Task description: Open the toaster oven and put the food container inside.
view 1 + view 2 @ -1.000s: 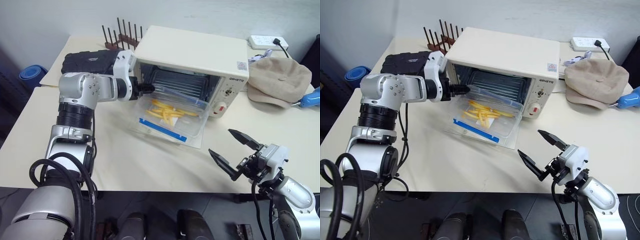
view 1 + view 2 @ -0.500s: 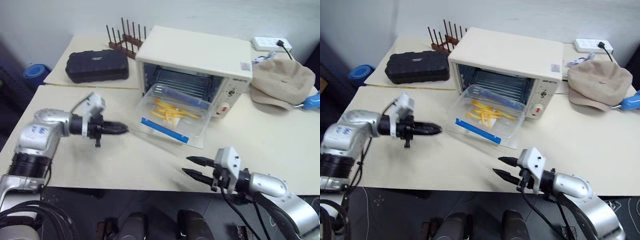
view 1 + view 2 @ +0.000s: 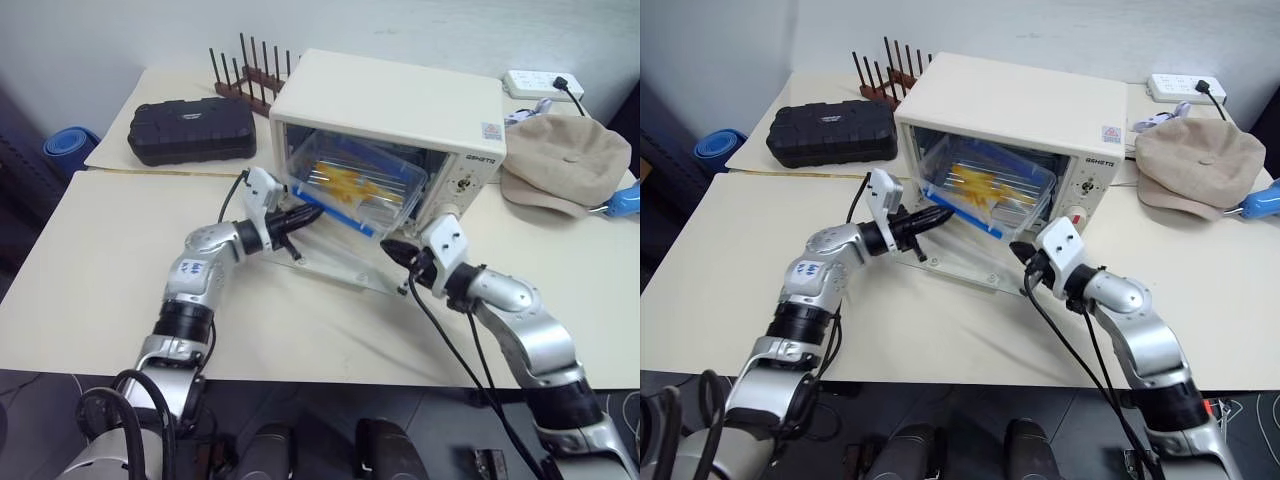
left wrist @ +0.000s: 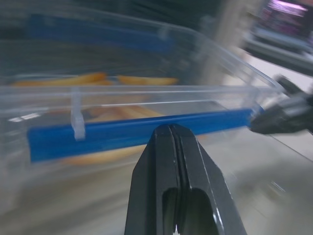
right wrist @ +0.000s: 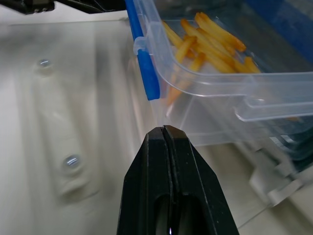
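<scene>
Head views: toaster oven [image 3: 400,110] stands on the bench [image 3: 100,260], glass door [image 3: 340,268] dropped open. Food container [image 3: 355,185] sits tilted in the oven mouth. Left claw [image 3: 308,214], clenched, points at its blue clip [image 3: 345,214]; right claw [image 3: 392,250], clenched, sits by the door's right corner.

Left wrist view: fingers [image 4: 171,161] pressed together just before the clip.

Right wrist view: fingers [image 5: 166,166] pressed together below the container's corner.

Even bright indoor light, soft shadows; left wrist view blurred, background unfocused.
</scene>
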`<action>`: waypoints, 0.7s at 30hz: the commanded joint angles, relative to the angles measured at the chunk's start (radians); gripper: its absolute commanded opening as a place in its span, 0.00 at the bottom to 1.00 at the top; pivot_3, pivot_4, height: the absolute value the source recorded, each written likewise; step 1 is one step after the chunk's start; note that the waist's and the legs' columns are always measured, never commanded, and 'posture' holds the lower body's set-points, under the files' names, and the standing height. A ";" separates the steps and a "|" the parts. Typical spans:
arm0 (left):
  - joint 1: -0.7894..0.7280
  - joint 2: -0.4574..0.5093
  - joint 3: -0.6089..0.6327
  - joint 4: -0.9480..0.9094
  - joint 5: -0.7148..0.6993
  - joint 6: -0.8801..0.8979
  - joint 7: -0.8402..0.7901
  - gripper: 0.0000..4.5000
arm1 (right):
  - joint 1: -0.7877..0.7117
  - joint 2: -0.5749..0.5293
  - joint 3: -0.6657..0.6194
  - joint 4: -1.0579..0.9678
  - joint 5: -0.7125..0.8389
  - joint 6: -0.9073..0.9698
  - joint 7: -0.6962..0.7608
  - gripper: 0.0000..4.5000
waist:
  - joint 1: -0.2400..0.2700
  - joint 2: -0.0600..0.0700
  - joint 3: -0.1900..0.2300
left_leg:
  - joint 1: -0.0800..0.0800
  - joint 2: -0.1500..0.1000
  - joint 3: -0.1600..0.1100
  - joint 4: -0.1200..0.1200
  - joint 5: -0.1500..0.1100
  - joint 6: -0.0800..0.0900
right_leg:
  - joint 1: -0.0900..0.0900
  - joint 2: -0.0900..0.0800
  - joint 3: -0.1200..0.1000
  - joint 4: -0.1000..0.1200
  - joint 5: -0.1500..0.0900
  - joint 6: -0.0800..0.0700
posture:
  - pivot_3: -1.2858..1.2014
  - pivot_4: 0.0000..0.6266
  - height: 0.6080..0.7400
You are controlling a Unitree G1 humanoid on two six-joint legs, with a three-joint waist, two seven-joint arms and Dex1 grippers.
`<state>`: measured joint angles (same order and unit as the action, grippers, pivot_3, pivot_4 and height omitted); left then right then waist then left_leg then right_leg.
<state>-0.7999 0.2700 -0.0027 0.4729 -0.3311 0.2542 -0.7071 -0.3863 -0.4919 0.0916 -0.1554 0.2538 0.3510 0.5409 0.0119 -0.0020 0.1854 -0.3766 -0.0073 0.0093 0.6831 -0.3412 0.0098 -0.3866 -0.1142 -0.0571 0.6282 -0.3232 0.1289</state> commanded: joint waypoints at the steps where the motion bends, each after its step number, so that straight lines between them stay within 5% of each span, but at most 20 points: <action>1: -0.067 -0.058 0.035 0.088 0.033 -0.110 0.080 0.00 | -0.070 0.072 -0.036 0.095 -0.070 -0.090 -0.113 0.00 | -0.002 0.000 0.000 | 0.000 0.000 0.000 0.000 0.000 0.000 | 0.000 0.000 0.000 0.000 0.000 0.000 | 0.52 0.24 1.00; 4: -0.091 -0.100 0.021 0.127 0.047 -0.156 0.062 0.00 | -0.125 0.134 -0.063 0.174 -0.110 -0.120 -0.205 0.00 | -0.005 0.000 0.000 | -0.002 0.000 0.001 0.000 0.000 0.000 | -0.003 -0.001 -0.001 0.001 0.000 0.000 | 0.52 0.24 1.00; 13: -0.063 -0.078 0.048 0.099 0.025 -0.137 -0.004 0.00 | -0.071 0.142 -0.065 0.037 -0.030 -0.025 -0.128 0.00 | -0.020 0.000 0.000 | -0.009 0.000 -0.001 0.001 0.001 -0.001 | -0.008 0.000 -0.005 0.001 0.000 0.001 | 0.52 0.24 1.00; 21: 0.207 0.264 0.111 -0.327 -0.211 0.083 -0.445 0.46 | 0.255 -0.101 -0.238 -0.178 0.086 0.039 0.088 0.00 | -0.036 0.000 0.000 | -0.010 0.001 -0.002 0.000 0.001 -0.001 | -0.008 0.000 -0.005 0.001 0.000 0.000 | 0.52 0.24 1.00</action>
<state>-0.6137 0.4840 0.0854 0.2475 -0.4810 0.3128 -1.0432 -0.1682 -0.5506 -0.1145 -0.3109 0.3351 0.4139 0.5642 -0.0243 -0.0017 0.1852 -0.3862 -0.0061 0.0073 0.6838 -0.3405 0.0087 -0.3940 -0.1147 -0.0619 0.6280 -0.3229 0.1293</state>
